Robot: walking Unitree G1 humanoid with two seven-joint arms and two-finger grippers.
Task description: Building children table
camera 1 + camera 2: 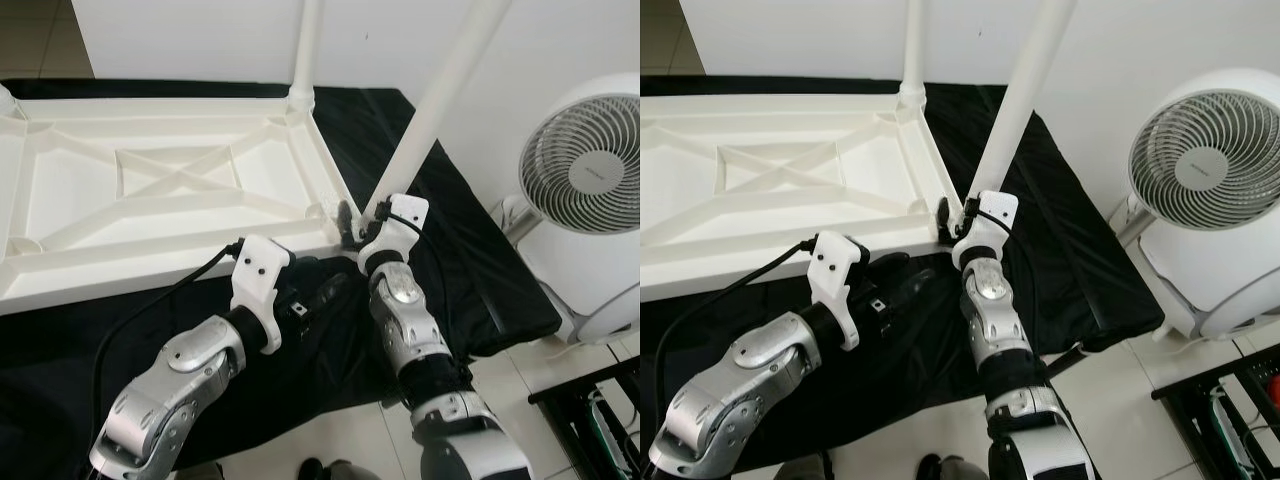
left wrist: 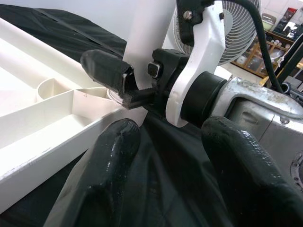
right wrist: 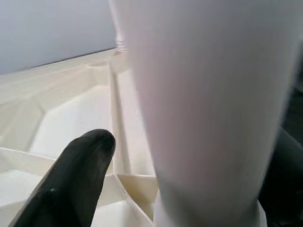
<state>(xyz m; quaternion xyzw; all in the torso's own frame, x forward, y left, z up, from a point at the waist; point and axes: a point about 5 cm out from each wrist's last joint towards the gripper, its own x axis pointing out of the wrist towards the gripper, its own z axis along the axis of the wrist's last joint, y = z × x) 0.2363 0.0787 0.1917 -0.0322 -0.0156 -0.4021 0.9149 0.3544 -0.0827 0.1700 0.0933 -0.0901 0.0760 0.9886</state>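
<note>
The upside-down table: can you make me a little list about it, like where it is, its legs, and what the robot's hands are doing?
table: white tabletop lying upside down on a black cloth
far leg: white leg standing upright in the far corner
near leg: white leg leaning, foot at the near corner
right gripper: open around the near leg's base
left gripper: open, low over the cloth beside the table edge
nearby: white fan on the floor

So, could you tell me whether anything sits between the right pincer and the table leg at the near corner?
Nothing visible does. The right pincer is already around the base of the leg, where it meets the corner of the upturned tabletop. The left pincer hovers just short of it, over the black cloth.
</note>
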